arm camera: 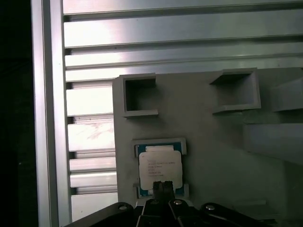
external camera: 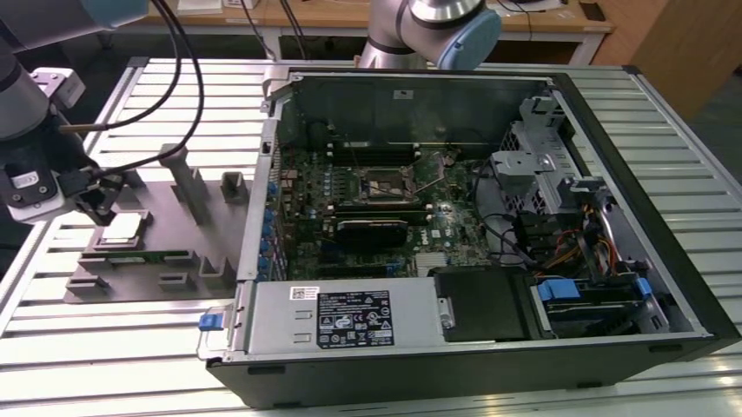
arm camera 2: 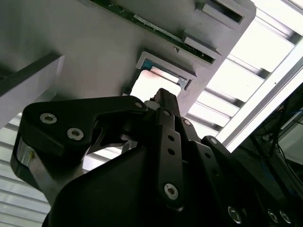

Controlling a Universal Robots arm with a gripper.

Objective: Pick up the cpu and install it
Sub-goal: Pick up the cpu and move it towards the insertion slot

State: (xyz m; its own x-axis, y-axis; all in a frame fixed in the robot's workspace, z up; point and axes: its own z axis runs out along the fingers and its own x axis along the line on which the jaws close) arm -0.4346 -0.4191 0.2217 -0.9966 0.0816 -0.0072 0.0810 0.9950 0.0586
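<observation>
CPU (external camera: 123, 228) lay flat in a shallow square pocket of a gray fixture tray (external camera: 162, 265), its pale metal top facing up. The tray rested on a slatted aluminum table (external camera: 116, 347), at the exterior view's left of an open computer case (external camera: 684, 261), and the chip was well apart from the case. Inside the case, the motherboard (external camera: 464, 228) was exposed, with its square metal-framed socket (external camera: 387, 184) near the middle of the board. A boxy power supply (external camera: 347, 317) sat along the case's near edge.

In the exterior view, the gripper (external camera: 102, 211) hung at the tray's left end, just above and beside the CPU, its tips pointing down toward the pocket. In the first wrist view, the gripper (arm camera: 163, 187) showed two narrow fingertips (arm camera: 159, 188) drawn together with nothing clamped between them, and they overlapped the near edge of the CPU (arm camera: 160, 168). Whether they touched the chip could not be told. The chip sat square inside its raised frame, and the tray (arm camera: 213, 156) carried two empty open-sided pockets farther on.

In the second wrist view, the black linkage of the gripper (arm camera 2: 163, 94) ended right at the bright face of the CPU (arm camera 2: 154, 85), which was seated in the tray (arm camera 2: 94, 47). A thin green circuit strip (arm camera 2: 142, 21) stood in a slot just beyond the chip.
</observation>
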